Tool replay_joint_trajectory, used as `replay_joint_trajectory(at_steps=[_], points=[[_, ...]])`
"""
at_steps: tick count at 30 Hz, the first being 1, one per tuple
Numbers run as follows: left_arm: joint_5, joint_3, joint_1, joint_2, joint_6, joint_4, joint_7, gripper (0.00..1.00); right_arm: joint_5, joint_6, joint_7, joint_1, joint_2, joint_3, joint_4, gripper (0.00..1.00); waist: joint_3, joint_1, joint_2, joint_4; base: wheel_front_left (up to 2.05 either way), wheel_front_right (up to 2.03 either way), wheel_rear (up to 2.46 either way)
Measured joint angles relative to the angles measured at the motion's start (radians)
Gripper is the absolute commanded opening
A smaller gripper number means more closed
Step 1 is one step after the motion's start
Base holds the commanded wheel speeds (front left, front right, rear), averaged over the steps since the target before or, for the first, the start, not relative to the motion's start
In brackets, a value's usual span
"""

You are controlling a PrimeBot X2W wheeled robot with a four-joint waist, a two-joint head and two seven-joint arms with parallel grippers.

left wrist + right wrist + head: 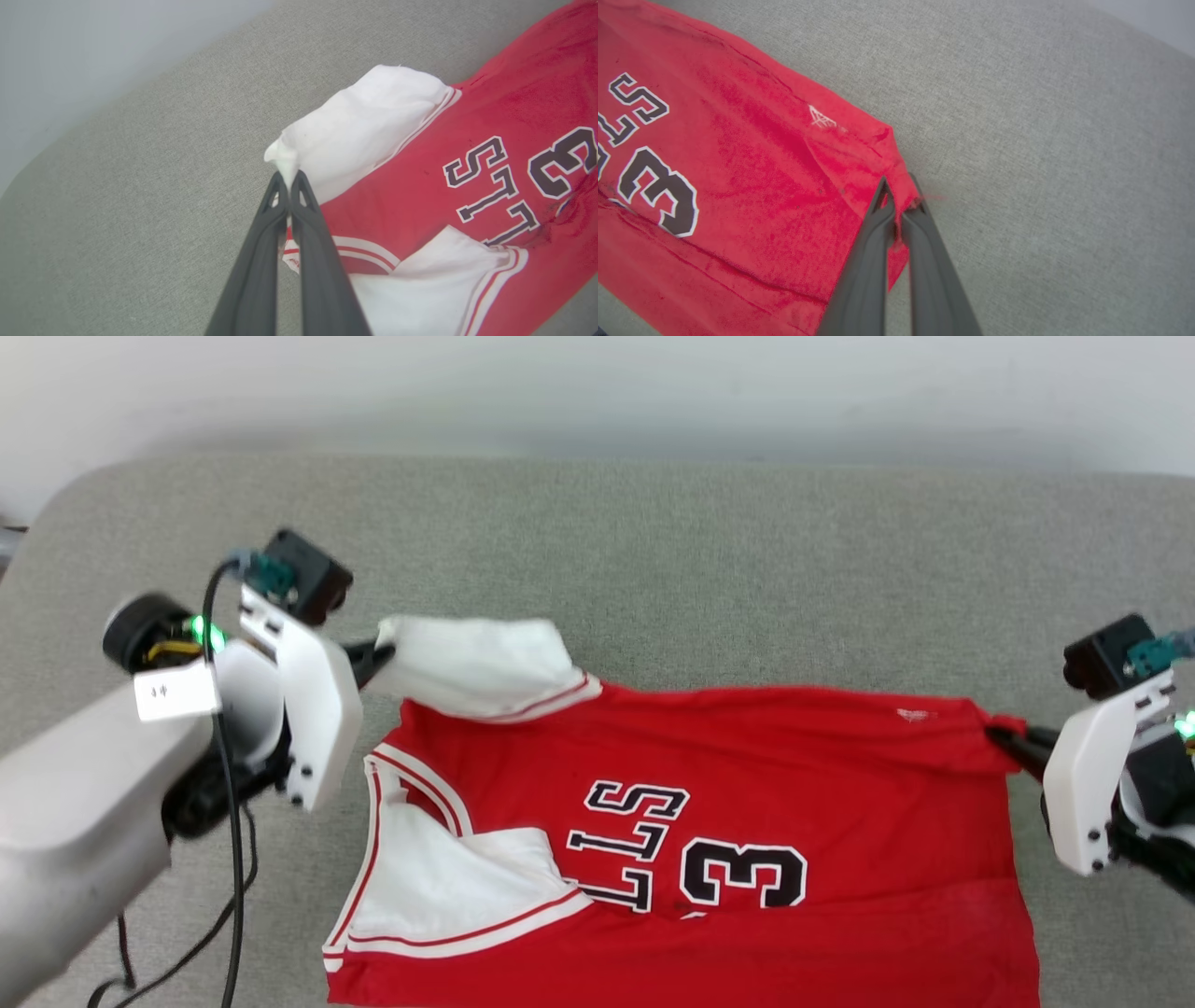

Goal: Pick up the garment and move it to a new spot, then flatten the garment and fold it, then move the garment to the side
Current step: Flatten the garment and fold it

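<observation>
Your left hand [288, 181] pinches the shirt [794, 784] by a sleeve [476, 663] tip, your right hand [899, 207] by a hem corner; hard pulling could free either.

The surface [653, 541] before me is covered in grey woven cloth, and its corner at my far left is rounded. One item lies directly on it: the shirt [794, 775], printed side up, with its collar toward my left and its hem toward my right. The far sleeve [476, 667] is held out by its tip at the shirt's far left corner. The near sleeve [448, 887] lies folded inward over the red body. Bare cloth borders the shirt on the far, left and right sides.
</observation>
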Motion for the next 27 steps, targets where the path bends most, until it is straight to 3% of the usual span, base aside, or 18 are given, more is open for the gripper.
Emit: replay_joint_trajectory(at_steps=[14,27], points=[[-0.071,-0.039,0.29,0.121,0.133,-0.208,-0.04,0.0,0.005,0.0,0.003,0.312,0.005,-0.109,-0.111,0.0,-0.115,-0.0001,0.0,0.019,0.0,0.0,0.0],[-0.132,-0.053,0.471,0.126,0.17,-0.209,-0.081,0.0,-0.007,0.0,0.052,0.448,0.028,-0.176,-0.16,0.0,-0.118,-0.0001,0.0,0.006,0.0,0.0,0.0]])
